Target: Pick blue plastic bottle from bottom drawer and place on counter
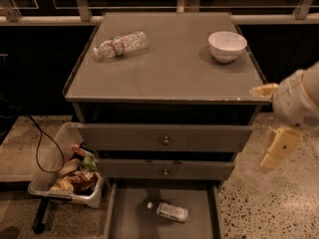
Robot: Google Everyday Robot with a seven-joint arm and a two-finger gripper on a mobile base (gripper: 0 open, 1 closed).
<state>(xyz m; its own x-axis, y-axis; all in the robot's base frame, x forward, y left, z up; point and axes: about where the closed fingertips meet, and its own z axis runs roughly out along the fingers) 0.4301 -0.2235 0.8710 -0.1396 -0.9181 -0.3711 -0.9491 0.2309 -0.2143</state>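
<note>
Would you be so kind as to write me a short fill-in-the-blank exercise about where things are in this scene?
1. The blue plastic bottle lies on its ____ in the open bottom drawer.
2. The counter holds ____ things: a white bowl and a crinkly clear bottle.
3. The gripper hangs beside the cabinet at the picture's right, ____ than the bottom drawer.

Missing words: side; two; higher.

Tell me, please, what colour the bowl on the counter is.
Plain white; the camera view shows the bowl on the counter. The gripper hangs right of the cabinet.
</note>
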